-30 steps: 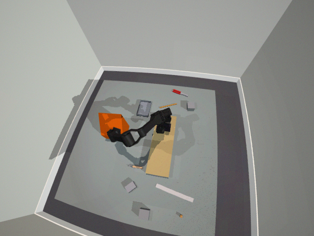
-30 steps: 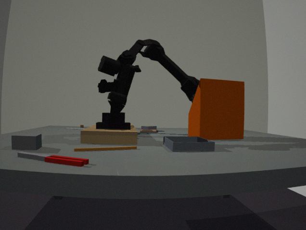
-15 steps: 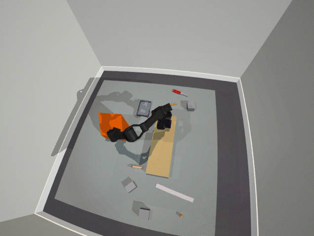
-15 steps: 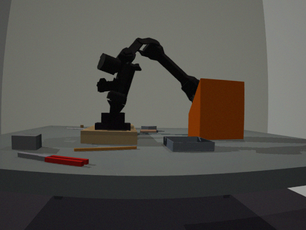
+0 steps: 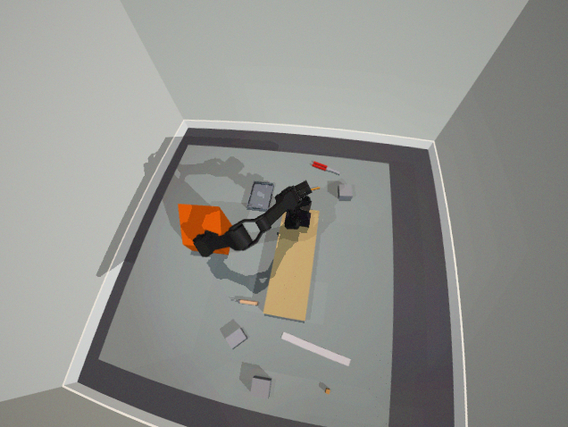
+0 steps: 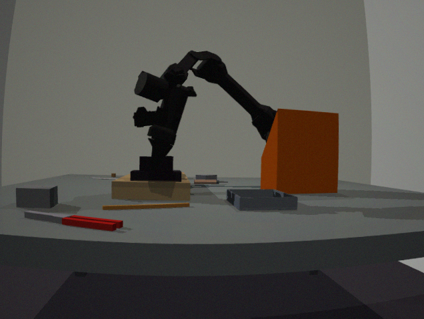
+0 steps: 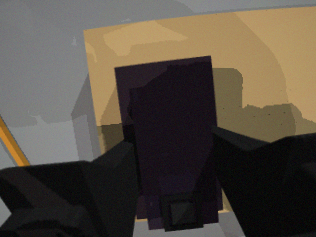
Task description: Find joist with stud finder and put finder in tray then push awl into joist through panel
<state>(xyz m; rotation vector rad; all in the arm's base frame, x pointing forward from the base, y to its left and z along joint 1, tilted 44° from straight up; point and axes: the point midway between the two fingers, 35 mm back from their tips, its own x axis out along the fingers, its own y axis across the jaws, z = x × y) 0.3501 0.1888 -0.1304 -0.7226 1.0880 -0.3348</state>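
Note:
The stud finder [image 5: 301, 221] [image 6: 155, 174] [image 7: 172, 109] is a dark block with a wide foot. My gripper [image 6: 161, 145] [image 7: 170, 132] is shut on it from above and points down. The stud finder is upright at one end of the tan floor panel [image 5: 295, 284] [image 6: 151, 190] [image 7: 270, 39], on its top or just above; I cannot tell which. A small square [image 7: 181, 213] on it looks dark grey, unlit. The awl [image 5: 248, 302] [image 6: 205, 181], peach-handled with a thin tip, lies beside the panel's other end. The grey tray [image 5: 249, 195] [image 6: 262, 205] is near the panel's near end, with no tool in it.
An orange block [image 5: 199, 224] [image 6: 305, 154] stands by the arm's base. A red-handled tool [image 5: 316, 166] [image 6: 91, 223], an orange stick [image 5: 315, 188] [image 6: 145, 206] [image 7: 15, 146] and a grey block [image 5: 345, 191] [image 6: 35, 197] lie past the near end. A pale strip [image 5: 315, 349] and grey blocks lie beyond the other.

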